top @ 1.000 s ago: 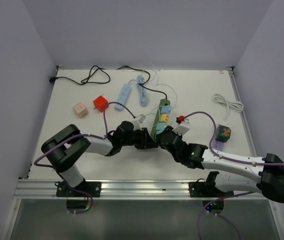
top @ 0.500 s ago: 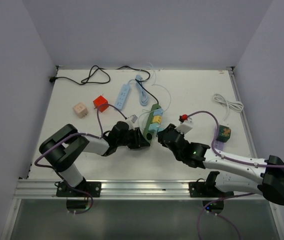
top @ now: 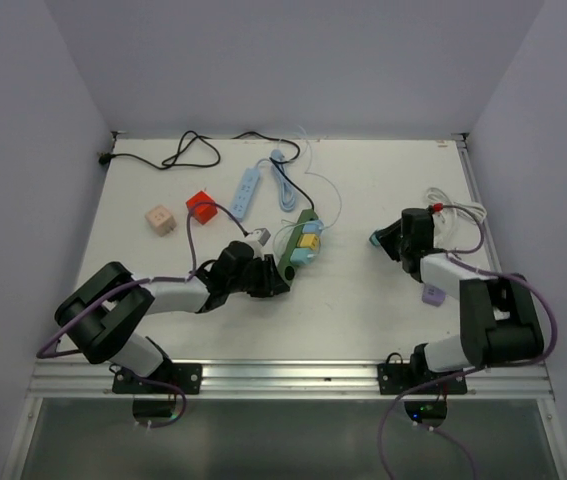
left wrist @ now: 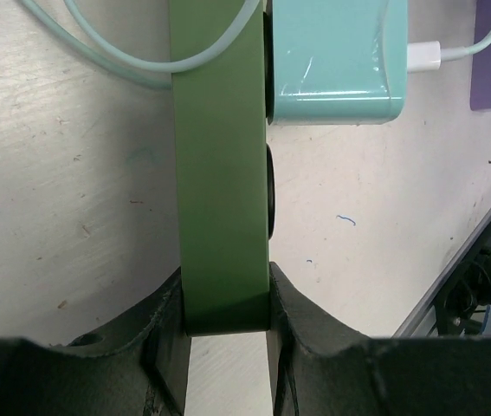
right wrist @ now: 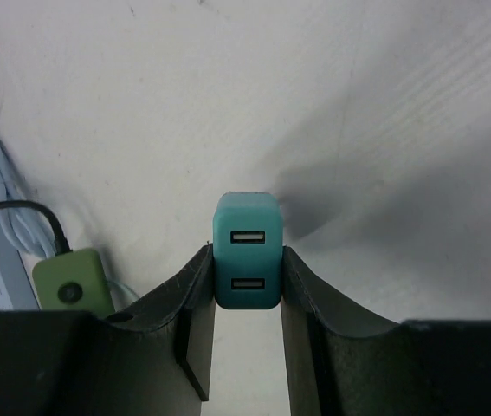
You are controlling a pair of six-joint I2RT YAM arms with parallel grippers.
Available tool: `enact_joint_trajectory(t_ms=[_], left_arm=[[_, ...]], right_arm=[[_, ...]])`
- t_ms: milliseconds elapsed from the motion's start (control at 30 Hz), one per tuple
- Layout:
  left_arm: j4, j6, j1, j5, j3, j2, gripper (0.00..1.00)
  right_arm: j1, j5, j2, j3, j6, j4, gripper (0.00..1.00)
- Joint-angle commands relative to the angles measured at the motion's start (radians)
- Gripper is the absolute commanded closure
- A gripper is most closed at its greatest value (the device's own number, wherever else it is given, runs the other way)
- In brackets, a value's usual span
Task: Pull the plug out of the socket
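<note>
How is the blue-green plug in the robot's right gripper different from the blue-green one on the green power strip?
The held plug is off the power strip, pinched in the right gripper; the other plug sits plugged into that strip. The held plug's two slots are empty; the other plug has a white cable stuck in it. Both are blue-green and boxy.

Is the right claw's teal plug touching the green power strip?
Apart: top view shows teal plug held right of green power strip, table visible between.
</note>
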Motion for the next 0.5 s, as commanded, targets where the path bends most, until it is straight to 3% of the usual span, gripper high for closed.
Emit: enact_joint_trajectory(t_ms=[0,133,200,267,367,467], left_arm=[[0.05,0.047,0.004,-0.033,0.016,-0.05,1.0],[0.044,0.051,0.004,-0.024,0.009,-0.058,1.0],[0.034,0.057,0.004,-0.026,0.009,-0.064,1.0],[0.024,0.07,0.004,-0.026,0.011,-0.066,1.0],[0.021,0.079,0.006,-0.026,0.014,-0.06,1.0],[0.029,0.079,0.006,-0.019,0.015,-0.054,1.0]], right_arm=[[-0.079,-0.218,0.208,0.154,-0.074,0.197,1.0],[-0.124,-0.296,0.414,0.298,-0.085,0.213,0.95],[-0.139,-0.308,0.457,0.341,-0.086,0.216,0.78],[-0.145,-0.295,0.488,0.366,-0.095,0.178,0.53],[-0.148,-0.264,0.494,0.371,-0.1,0.107,0.36],[-0.153,-0.259,0.471,0.372,-0.104,0.07,0.25]])
